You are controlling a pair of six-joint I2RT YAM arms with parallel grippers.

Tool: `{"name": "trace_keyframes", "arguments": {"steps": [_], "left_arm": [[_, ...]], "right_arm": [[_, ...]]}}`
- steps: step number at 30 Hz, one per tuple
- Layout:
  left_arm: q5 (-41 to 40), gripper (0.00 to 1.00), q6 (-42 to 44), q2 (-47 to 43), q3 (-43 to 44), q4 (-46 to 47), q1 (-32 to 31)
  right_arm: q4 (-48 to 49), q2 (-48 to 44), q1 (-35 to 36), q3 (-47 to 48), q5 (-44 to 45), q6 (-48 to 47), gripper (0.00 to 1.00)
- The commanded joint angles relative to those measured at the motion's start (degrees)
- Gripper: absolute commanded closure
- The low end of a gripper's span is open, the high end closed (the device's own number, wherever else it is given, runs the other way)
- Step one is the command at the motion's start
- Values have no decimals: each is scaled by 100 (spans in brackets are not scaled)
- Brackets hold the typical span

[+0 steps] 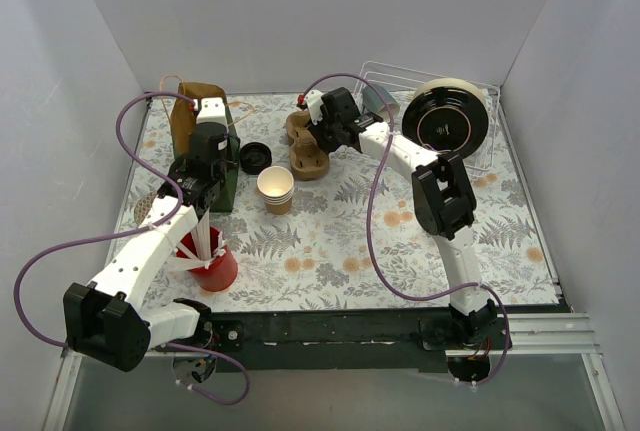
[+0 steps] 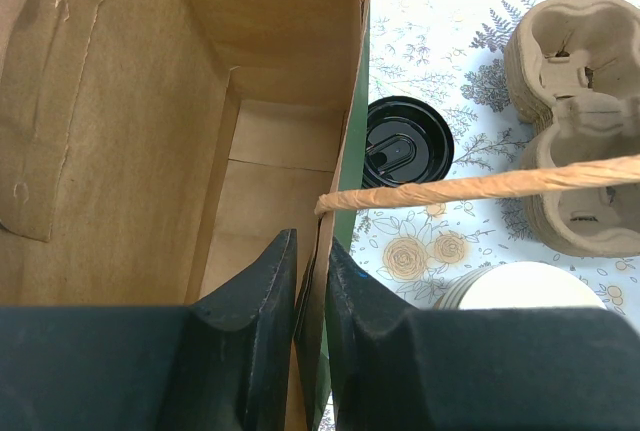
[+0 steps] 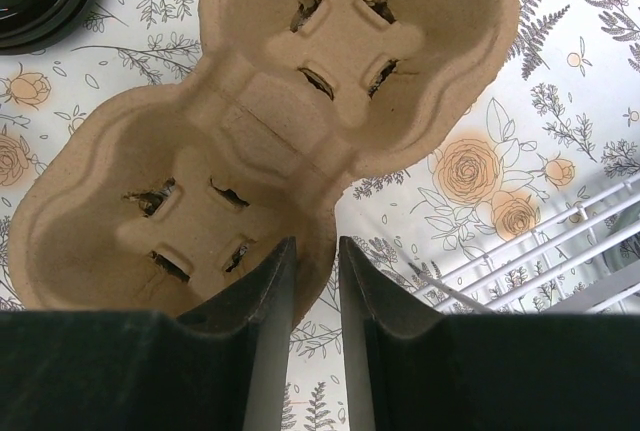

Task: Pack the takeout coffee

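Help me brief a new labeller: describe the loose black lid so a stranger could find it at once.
Find the upright brown paper bag at the far left of the floral table. Just right of it, before the tan moulded-pulp two-cup carrier, lies the round black plastic lid. It lies flat, unlike the bigger black plate standing in the wire rack.

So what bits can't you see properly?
- Mug: top view, mostly behind the right arm.
- Inside of the paper bag: top view, the left arm hangs over it.
- Paper cup: left wrist view, lower part cut off by the body of the left gripper.
- Whether the right gripper really pinches the cup carrier: right wrist view, its own fingers cover the rim.
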Motion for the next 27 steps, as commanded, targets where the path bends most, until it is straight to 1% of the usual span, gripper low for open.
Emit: {"name": "trace_keyframes", "arguments": {"steps": [1,5,7,8,9,10,27], "left_arm": [[2,85,-31,77,-106,-198,8],[2,85,-31,86,-106,-198,8],[11,85,-31,94,-98,-198,8],[20,85,-31,94,-98,-198,8],[20,85,-31,94,-89,-198,8],[20,85,-23,94,-98,-198,8],[20,85,-49,103,-106,-198,17]], "right_arm": [[72,95,-40,300,-103,21,71],[63,78,-49,300,-121,-6,80],[89,60,-49,300,-129,-6,87],[98,25,-49,300,-121,-6,94],[116,8,-49,291,-129,12,97],[125,-27,-49,283,-138,38,99],[722,-643,-49,28,-420,512,99]]}}
